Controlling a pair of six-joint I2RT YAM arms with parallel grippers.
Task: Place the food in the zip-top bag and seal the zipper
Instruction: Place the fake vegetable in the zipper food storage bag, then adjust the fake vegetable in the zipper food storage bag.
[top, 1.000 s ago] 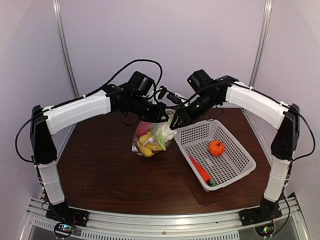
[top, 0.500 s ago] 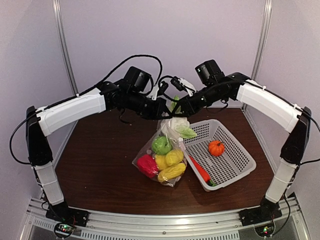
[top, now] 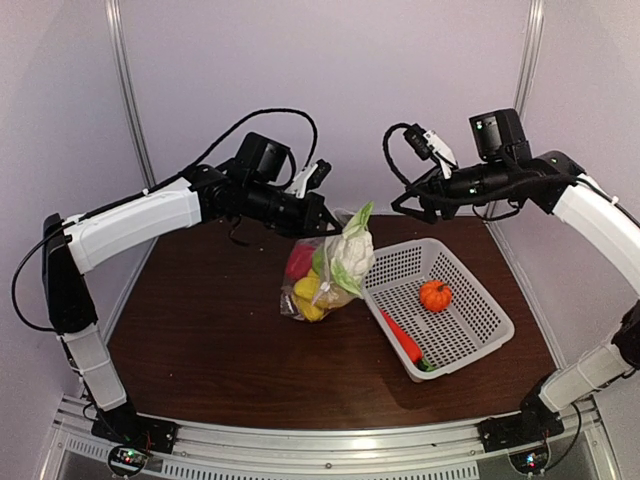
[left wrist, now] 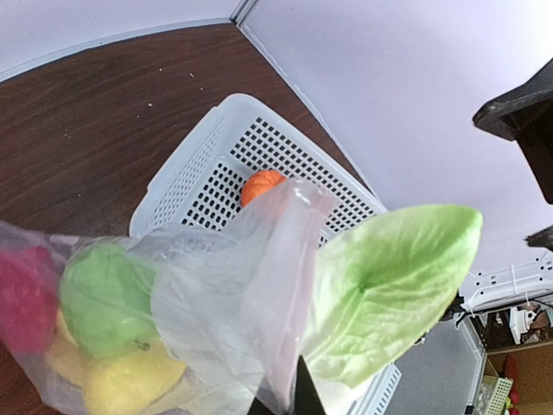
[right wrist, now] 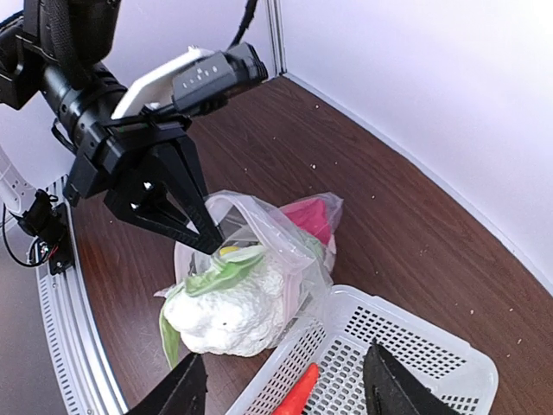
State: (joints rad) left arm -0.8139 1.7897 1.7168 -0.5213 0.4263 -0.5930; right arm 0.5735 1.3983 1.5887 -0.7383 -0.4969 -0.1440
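The zip-top bag [top: 318, 283] hangs from my left gripper [top: 322, 218], which is shut on its mouth edge. Inside it are a red pepper [top: 299, 260], a green apple [left wrist: 108, 298] and yellow lemons [top: 308, 298]. The white cauliflower [top: 351, 255] with its green leaf [left wrist: 389, 285] sits at the bag's mouth, partly sticking out. My right gripper [top: 402, 207] is open and empty, up and to the right of the bag; in the right wrist view [right wrist: 285, 389] it hovers over the cauliflower [right wrist: 233, 311] and the basket's corner. I cannot make out the zipper slider.
The white perforated basket [top: 478, 340] stands right of the bag and holds the orange pumpkin [top: 434, 295] and the carrot [top: 398, 338]. The bag's lower end hangs above the brown table [top: 200, 340]. Walls close in behind and at both sides.
My right gripper has let go of the bag and pulled back up and to the right. The bag now hangs narrower from my left gripper alone, with the cauliflower at its mouth.
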